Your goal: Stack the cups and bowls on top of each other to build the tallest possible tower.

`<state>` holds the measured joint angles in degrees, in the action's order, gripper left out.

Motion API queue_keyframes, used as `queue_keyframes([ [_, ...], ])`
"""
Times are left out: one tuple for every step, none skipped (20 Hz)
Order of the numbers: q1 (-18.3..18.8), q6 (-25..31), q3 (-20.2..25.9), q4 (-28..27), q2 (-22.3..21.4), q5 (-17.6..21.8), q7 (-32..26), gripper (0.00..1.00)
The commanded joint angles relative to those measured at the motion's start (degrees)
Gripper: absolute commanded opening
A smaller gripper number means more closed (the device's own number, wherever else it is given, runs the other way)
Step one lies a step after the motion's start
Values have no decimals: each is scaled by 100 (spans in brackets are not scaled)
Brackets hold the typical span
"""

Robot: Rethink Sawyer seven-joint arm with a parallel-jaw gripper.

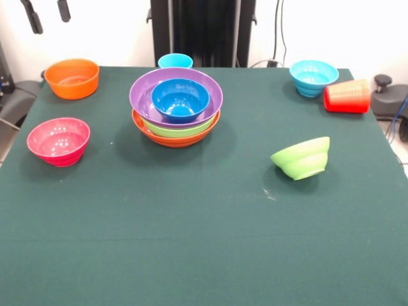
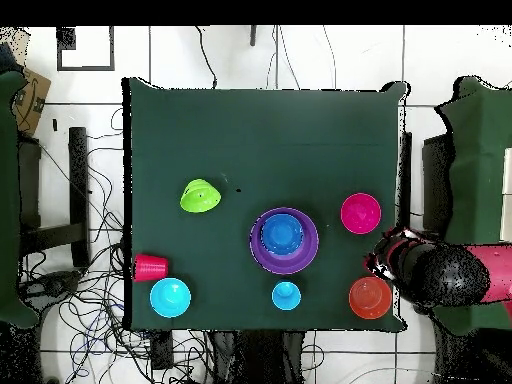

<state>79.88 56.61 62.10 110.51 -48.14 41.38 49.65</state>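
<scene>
Front view
Tower (image 1: 176,108): an orange bowl at the bottom, a lime green bowl in it, a purple bowl on top, and a small dark blue bowl (image 1: 180,99) sitting inside the purple one.
Light blue cup (image 1: 175,61): just behind the tower, upright.
Small orange bowl (image 1: 72,78): left of the tower and farther back, upright.
Magenta bowl (image 1: 58,141): left of the tower and nearer, upright.
Light blue bowl (image 1: 313,77): right of the tower, well apart, upright.
Red cup (image 1: 347,96): on its side, just right of the light blue bowl.
Small green bowl (image 1: 301,158): right of the tower and nearer, tipped on its side.
Gripper (image 1: 46,14): two dark tips at the top edge, left of the tower, spread apart with nothing between them.

Overhead view
Tower (image 2: 284,241): on the green table (image 2: 260,130).
Arm (image 2: 440,273): right of the tower, beside the small orange bowl (image 2: 369,297) and below the magenta bowl (image 2: 360,213).
Small green bowl (image 2: 200,196): left of the tower.
Red cup (image 2: 150,267): far left, at the table edge, above the light blue bowl (image 2: 170,297).
Light blue cup (image 2: 286,295): just below the tower.
</scene>
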Motion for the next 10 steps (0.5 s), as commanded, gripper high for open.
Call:
queue_keyframes([
  [-464,81,-308,-189,648,731,-1476,100],
  [-469,94,-315,-196,662,742,-1458,100],
  [-456,95,-313,-200,687,748,-1464,100],
  [-452,101,-327,-202,702,773,-1456,100],
  [-414,105,-323,-201,712,786,-1490,100],
  [-421,157,-342,-230,726,810,-1519,100],
  [-429,210,-360,-258,741,834,-1547,100],
  [-438,246,-387,-295,764,895,-1588,100],
  [-382,249,-397,-327,808,934,-1686,100],
  [-380,234,-429,-365,860,1012,-1729,100],
])
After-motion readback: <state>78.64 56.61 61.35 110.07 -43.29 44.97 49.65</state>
